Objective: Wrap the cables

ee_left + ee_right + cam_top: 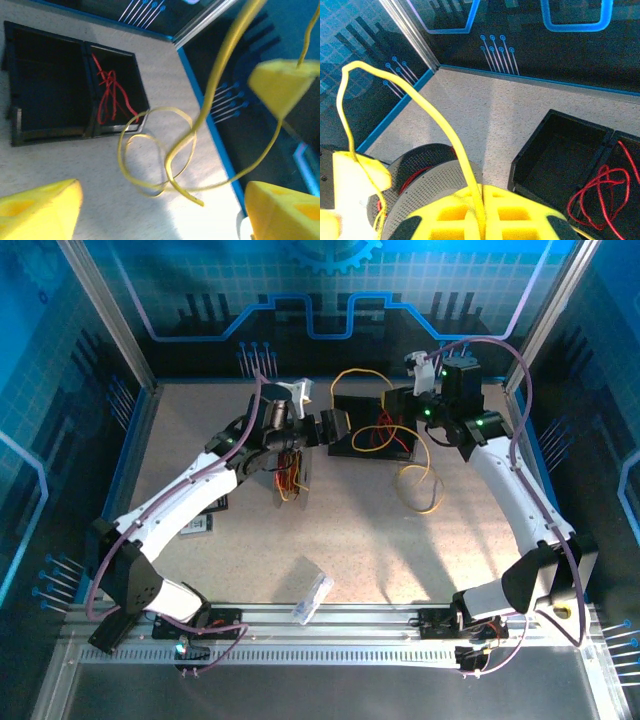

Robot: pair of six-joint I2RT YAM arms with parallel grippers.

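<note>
- My left arm (172, 515) and right arm (505, 480) wear white shells with black joints beyond the mounting rail (330, 622).
- Purple cables (262, 395) trail along both.
- My fingers (40, 210) are yellow.

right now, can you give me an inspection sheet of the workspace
surface: speckled beige table
job's things: yellow cable looped beside the black tray; red cable in one tray compartment; black spool with red wire on it
clutter: clear packet near the front rail
pincers: left pincer open; right pincer shut on yellow cable
cables: purple arm cables along both arms
surroundings: blue-lit enclosure walls
</note>
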